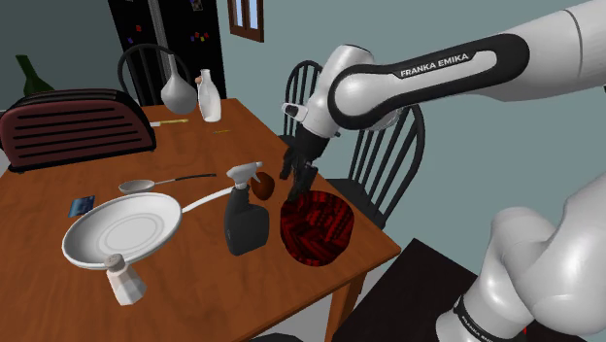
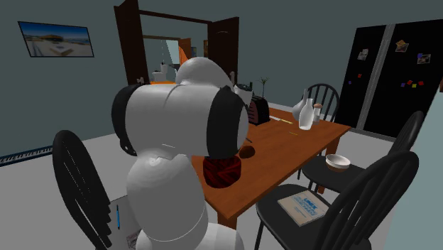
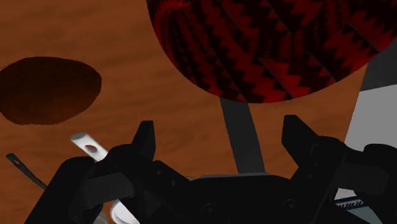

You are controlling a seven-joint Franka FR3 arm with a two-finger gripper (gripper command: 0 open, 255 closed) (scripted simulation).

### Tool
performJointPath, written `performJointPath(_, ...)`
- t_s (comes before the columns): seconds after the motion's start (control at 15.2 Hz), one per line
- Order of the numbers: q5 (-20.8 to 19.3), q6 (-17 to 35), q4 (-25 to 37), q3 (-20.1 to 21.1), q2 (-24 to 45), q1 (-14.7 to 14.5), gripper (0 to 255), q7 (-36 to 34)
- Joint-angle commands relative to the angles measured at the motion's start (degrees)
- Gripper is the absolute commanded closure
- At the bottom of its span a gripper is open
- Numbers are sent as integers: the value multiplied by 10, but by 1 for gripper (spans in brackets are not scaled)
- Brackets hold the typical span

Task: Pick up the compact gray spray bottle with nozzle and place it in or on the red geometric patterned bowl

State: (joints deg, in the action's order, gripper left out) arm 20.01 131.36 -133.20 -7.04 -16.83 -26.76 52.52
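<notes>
Wooden table (image 1: 194, 146), gripper (image 3: 219, 126) spread near red bowl (image 1: 316, 231)

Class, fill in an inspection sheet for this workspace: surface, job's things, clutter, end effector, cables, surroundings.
Surface: brown wooden table.
Job's things: dark grey spray bottle upright beside red-and-black zigzag-patterned bowl, not in it.
Clutter: white frying pan, grey spoon, white shaker, brown oval object, dark red toaster, white round-bellied vase, white bottle.
End effector: black two-finger end effector open, empty, near the bowl.
Cables: nothing seen.
Surroundings: black spindle-back chairs, blue-grey wall.
</notes>
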Motion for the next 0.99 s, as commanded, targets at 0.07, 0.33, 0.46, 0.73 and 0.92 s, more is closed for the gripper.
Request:
performJointPath(0.07,56,15,23,-7,29,-36,0,85)
performJointPath(0.33,112,20,48,-10,56,-67,0,171)
performJointPath(0.46,119,33,46,-8,66,-71,0,175)
performJointPath(0.73,135,58,43,-3,89,-78,0,185)
performJointPath(0.92,142,68,42,-2,98,-81,0,189)
